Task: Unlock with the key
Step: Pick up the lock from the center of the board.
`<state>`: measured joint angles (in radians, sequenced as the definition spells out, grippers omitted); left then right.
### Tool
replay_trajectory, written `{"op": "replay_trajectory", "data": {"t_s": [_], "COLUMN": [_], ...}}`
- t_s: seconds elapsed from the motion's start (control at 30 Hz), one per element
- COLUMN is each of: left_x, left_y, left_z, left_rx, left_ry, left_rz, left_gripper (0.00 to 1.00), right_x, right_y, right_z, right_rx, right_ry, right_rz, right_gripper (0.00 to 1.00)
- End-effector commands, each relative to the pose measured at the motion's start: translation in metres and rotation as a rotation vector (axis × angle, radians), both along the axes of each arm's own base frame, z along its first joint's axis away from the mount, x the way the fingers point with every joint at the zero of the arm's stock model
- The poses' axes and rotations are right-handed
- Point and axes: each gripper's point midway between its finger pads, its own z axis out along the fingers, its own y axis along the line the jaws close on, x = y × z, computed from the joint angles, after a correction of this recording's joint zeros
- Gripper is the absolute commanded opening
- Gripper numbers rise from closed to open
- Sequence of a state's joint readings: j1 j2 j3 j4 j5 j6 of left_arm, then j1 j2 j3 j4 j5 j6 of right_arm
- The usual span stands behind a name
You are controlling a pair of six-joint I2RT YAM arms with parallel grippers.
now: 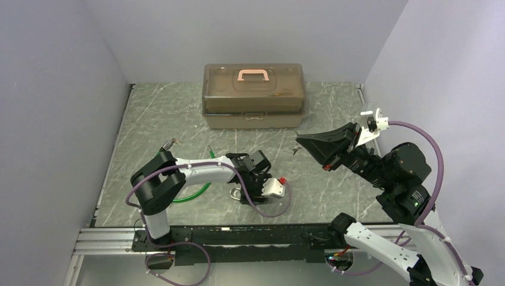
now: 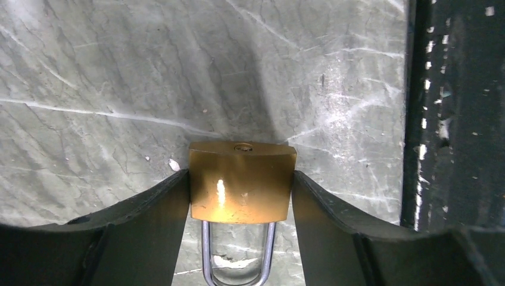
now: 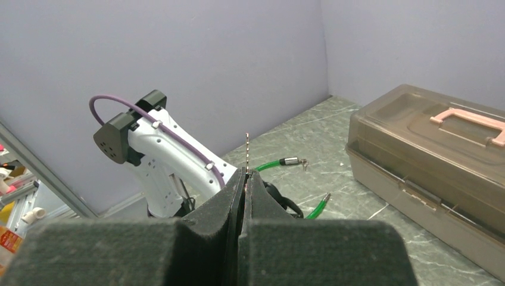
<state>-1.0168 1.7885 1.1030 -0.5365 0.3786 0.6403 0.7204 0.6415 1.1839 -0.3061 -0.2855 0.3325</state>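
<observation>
My left gripper (image 1: 243,189) is shut on the small brass padlock (image 2: 241,182), its fingers (image 2: 149,220) pressing the body's two sides. It holds the padlock just above the marble table near the front edge. The keyhole (image 2: 242,146) faces away from the wrist and the silver shackle (image 2: 238,262) points back toward it. My right gripper (image 1: 302,142) hangs in the air to the right of the padlock, well apart from it. It is shut on the tiny silver key (image 3: 247,152), whose thin blade sticks out past the fingertips (image 3: 238,185). The key's tip also shows in the top view (image 1: 296,149).
A brown translucent toolbox (image 1: 255,95) with a pink handle stands at the back and also shows in the right wrist view (image 3: 429,161). A green cable (image 1: 193,193) with silver metal tips (image 3: 290,160) lies by the left arm. A small red part (image 1: 283,179) sits on the left gripper. Walls stand close on both sides.
</observation>
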Motion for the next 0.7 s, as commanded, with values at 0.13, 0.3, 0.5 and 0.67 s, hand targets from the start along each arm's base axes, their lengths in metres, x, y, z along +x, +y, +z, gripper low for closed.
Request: {"op": "replay_trajectory", "data": {"t_s": [0.13, 0.3, 0.5, 0.67], "left_x": [-0.022, -0.029, -0.020, -0.007], "left_y": [0.045, 0.048, 0.043, 0.028], "left_z": [-0.037, -0.040, -0.024, 0.038], "left_rx": [0.229, 0.224, 0.194, 0.052], "left_ry": [-0.124, -0.118, -0.171, -0.248], "left_rz": [-0.065, -0.112, -0.097, -0.077], "left_gripper": [0.63, 0.66, 0.25, 0.18], "right_x": [-0.006, -0.007, -0.007, 0.001], "right_y": [-0.012, -0.015, -0.016, -0.010], "right_z": [0.031, 0.037, 0.039, 0.037], "right_rx": [0.045, 0.049, 0.051, 0.019], "right_ry": [-0.063, -0.081, -0.083, -0.065], "right_rz": [-0.028, -0.039, -0.043, -0.049], "right_gripper": [0.00, 0.00, 0.00, 0.00]}}
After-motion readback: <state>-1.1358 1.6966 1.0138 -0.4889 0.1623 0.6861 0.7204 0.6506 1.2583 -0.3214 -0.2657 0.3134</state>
